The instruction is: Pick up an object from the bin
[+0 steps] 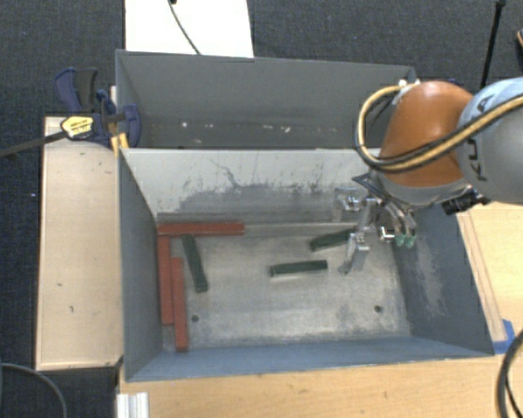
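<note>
Gripper (pixel 358 252) beside a slim, flat dark-green bar (pixel 329 242).

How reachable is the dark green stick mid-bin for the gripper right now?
Probably reachable. The dark green stick lies flat and alone on the bin floor, just left of the gripper, with nothing on it or between them.

The jaws hang at 3 o'clock in the bin (pixel 438 299), just beside a dark green stick (pixel 329 243); red sticks (pixel 168 287) lie at 9 o'clock.
</note>
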`<state>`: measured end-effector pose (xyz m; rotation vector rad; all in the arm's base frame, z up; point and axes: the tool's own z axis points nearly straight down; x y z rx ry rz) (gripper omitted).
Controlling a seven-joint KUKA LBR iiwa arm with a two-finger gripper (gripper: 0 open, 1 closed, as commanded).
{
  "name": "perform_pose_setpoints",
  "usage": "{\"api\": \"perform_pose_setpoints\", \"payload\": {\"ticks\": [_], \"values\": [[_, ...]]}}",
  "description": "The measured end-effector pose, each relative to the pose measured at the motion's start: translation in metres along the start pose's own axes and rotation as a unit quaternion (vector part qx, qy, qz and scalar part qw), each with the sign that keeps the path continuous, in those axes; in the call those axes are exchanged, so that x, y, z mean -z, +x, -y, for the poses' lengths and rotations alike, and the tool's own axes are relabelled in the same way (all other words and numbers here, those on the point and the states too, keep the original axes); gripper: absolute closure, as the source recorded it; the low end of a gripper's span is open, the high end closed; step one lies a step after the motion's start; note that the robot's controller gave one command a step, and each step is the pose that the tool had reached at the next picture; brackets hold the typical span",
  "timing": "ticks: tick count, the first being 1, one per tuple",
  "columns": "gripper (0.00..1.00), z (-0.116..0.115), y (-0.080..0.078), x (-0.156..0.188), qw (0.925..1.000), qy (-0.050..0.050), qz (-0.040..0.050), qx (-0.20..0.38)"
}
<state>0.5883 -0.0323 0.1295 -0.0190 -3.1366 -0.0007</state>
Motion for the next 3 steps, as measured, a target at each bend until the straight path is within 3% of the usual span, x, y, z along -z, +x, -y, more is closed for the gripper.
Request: {"api": "perform_pose_setpoints", "payload": {"ticks": [1,2,3], "values": [[0.0,-0.038,-0.002,-0.062,0.9985,-0.001,0.0009,0.055],[1.0,-0.036,-0.004,-0.058,0.9986,0.0,0.0039,0.054],[1.0,-0.006,0.016,0.091,0.9892,0.002,0.0073,0.146]]}}
